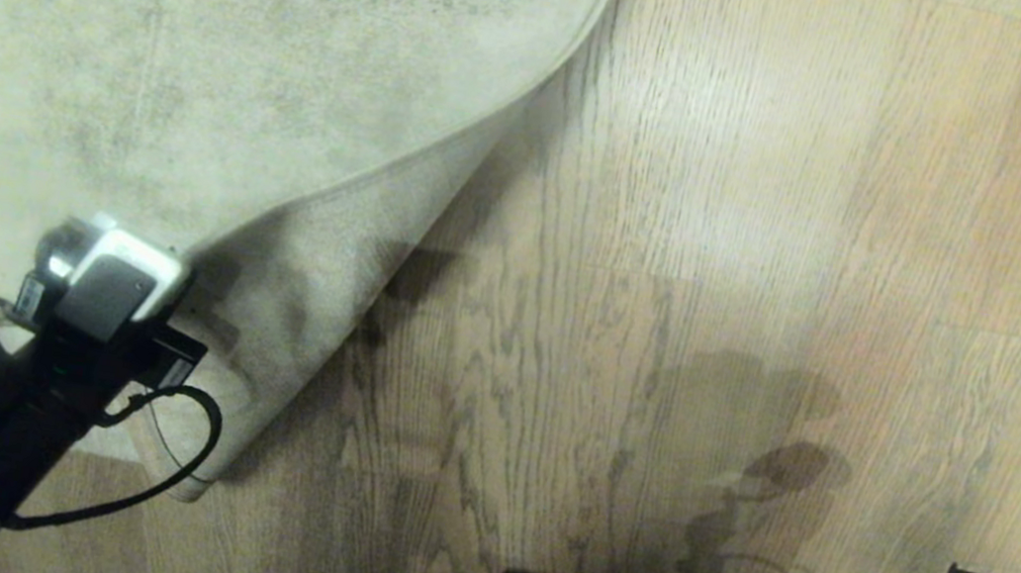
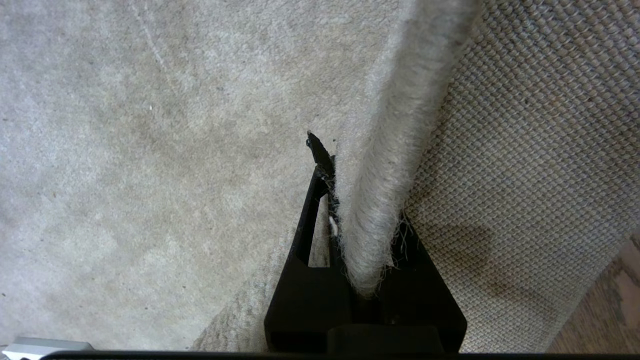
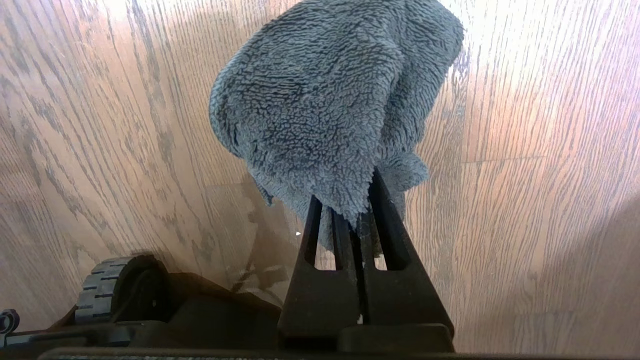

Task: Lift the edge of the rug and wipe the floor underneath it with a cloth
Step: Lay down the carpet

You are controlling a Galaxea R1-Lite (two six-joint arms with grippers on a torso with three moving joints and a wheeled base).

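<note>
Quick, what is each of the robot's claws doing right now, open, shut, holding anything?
Left gripper: shut on the rug edge, which is lifted and folded back.
Right gripper: shut on the cloth, hanging above the floor.

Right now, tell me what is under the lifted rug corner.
Under the raised rug edge, held up by the left gripper, bare floor shows in shadow, with no debris visible. Further in, the folded flap hides the floor. The cloth hangs in the right gripper.

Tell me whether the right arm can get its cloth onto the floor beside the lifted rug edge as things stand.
Probably yes. The left gripper holds the rug edge folded back, baring the floor there. The right gripper, shut on the cloth, hangs above bare boards.
</note>
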